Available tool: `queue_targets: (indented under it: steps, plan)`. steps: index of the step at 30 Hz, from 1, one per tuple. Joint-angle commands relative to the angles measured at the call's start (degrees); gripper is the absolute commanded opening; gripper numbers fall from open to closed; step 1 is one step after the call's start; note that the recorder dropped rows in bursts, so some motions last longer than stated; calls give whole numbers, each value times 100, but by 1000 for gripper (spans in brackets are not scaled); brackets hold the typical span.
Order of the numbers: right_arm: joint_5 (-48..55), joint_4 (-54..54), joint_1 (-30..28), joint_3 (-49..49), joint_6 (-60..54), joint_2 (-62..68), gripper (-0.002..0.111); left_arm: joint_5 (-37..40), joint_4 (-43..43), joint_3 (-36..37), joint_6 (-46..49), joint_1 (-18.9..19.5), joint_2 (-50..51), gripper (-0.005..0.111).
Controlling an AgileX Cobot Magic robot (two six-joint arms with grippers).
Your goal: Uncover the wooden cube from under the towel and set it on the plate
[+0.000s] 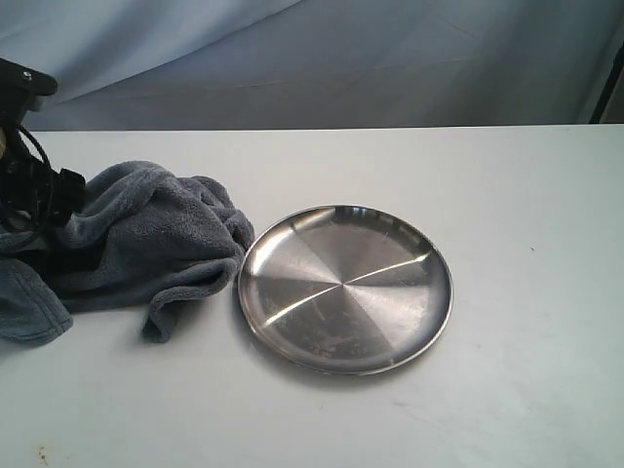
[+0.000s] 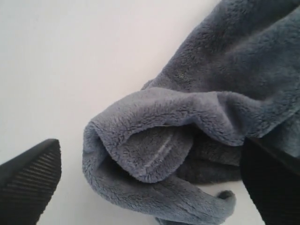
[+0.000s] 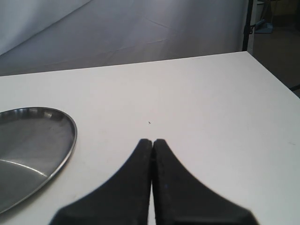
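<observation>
Grey plush towel (image 1: 146, 244) lies crumpled on the left of the white bench (image 1: 526, 370). One rolled fold of it sits between the widely parted fingers of the left hand (image 2: 151, 150), which grips nothing. The towel's right edge reaches the rim of the shiny steel plate (image 1: 346, 288) at mid-bench. The wooden cube is out of sight in every view. The right hand (image 3: 152, 145) hangs over the bench near the plate, fingers pressed together.
</observation>
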Motion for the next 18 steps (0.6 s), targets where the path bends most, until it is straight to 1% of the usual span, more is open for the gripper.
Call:
queue_targets:
  steps: [1,4,7,9,11,14,18]
  plan:
    - [68,28,0,15,23,-37,3,-144,-160,-22,251,-424,-223,97]
    - [68,28,0,15,23,-37,3,-376,-373,-22,533,-891,-209,96]
    - [68,28,0,15,23,-37,3,-667,-1067,-11,888,-1349,-188,96]
    - [68,28,0,15,23,-37,3,-768,-1384,-11,1007,-1573,-150,96]
    - [68,28,0,15,23,-37,3,-798,-1439,-11,1062,-1772,-69,96]
    - [68,28,0,15,23,-37,3,-857,-1508,-11,1280,-1926,148,96]
    - [68,28,0,15,23,-37,3,-1067,-1881,-11,1540,-1954,549,96]
